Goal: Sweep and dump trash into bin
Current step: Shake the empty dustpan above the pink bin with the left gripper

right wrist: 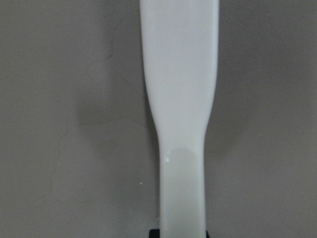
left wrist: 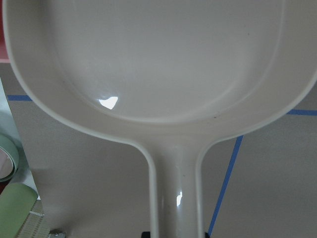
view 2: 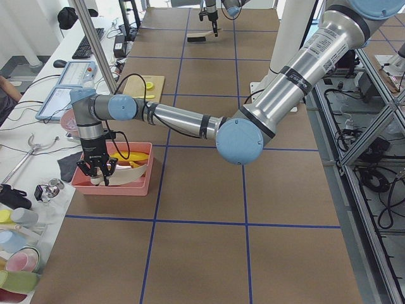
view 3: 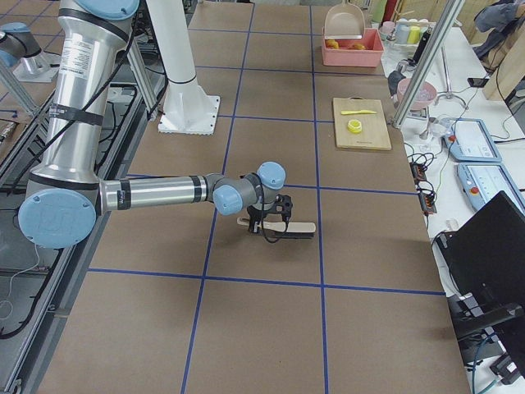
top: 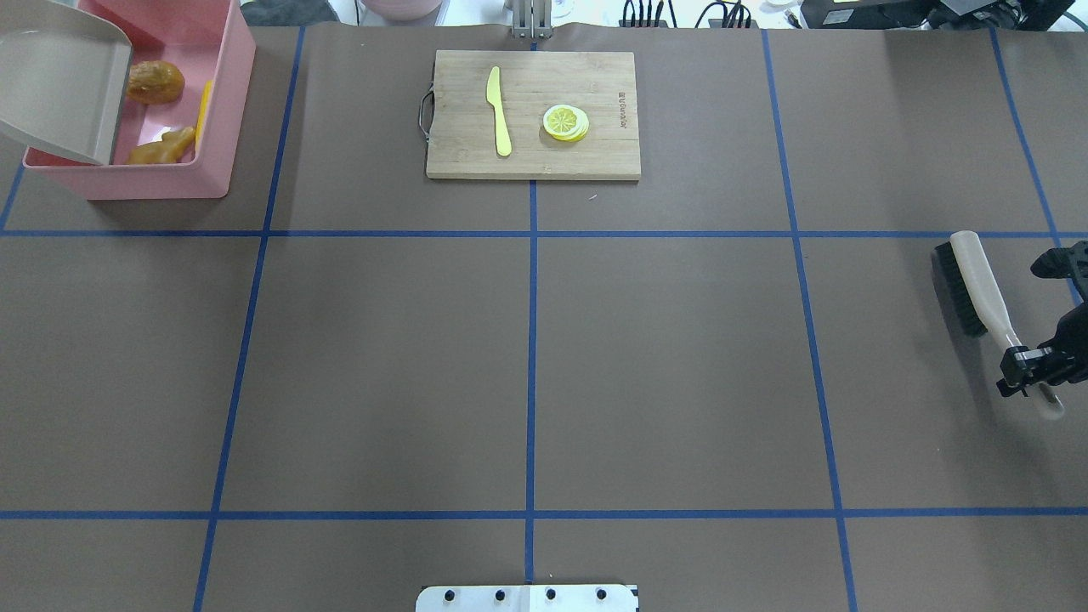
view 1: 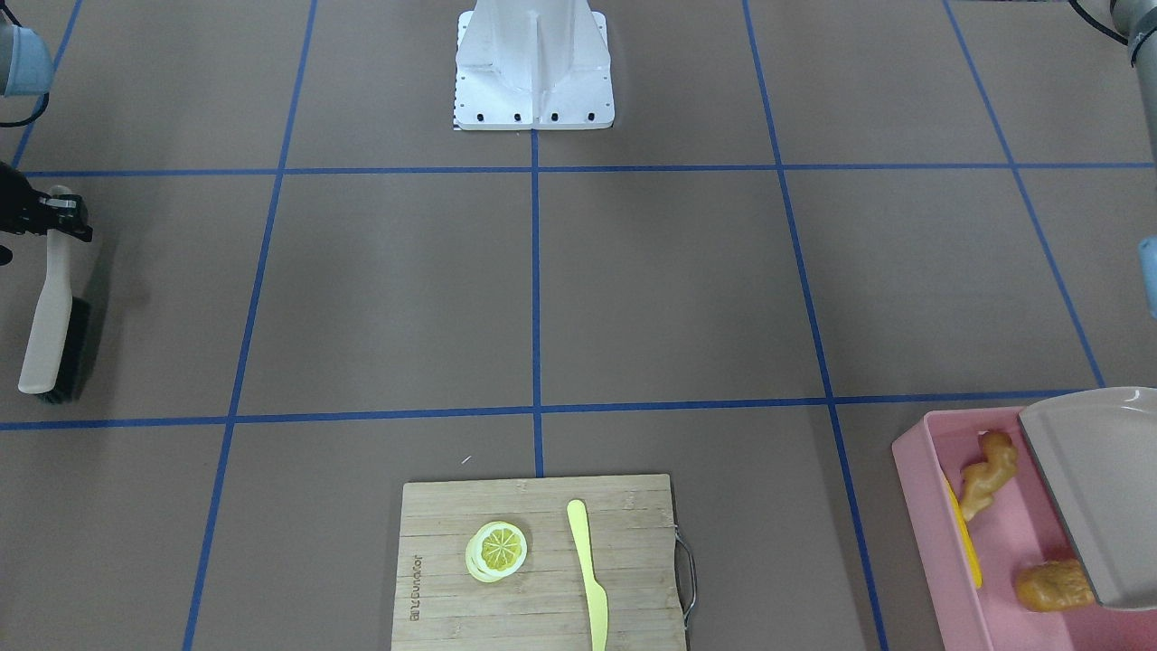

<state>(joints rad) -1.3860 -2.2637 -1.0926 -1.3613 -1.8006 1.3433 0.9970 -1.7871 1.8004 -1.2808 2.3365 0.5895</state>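
Gripping the dustpan (top: 59, 85) tilted into the 10 o'clock bin (top: 127, 180), the left gripper (view 2: 97, 175) could hook its wall on withdrawing; the right gripper (top: 1027, 361) clamps the brush (top: 969, 272).

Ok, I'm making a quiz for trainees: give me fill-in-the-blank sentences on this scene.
The ginger root lies inside the pink ____.
The right tool grips the handle of the ____.
The left tool holds a beige ____ by its handle.
Beside the lemon slice lies a yellow ____.
Missing: bin, brush, dustpan, knife.
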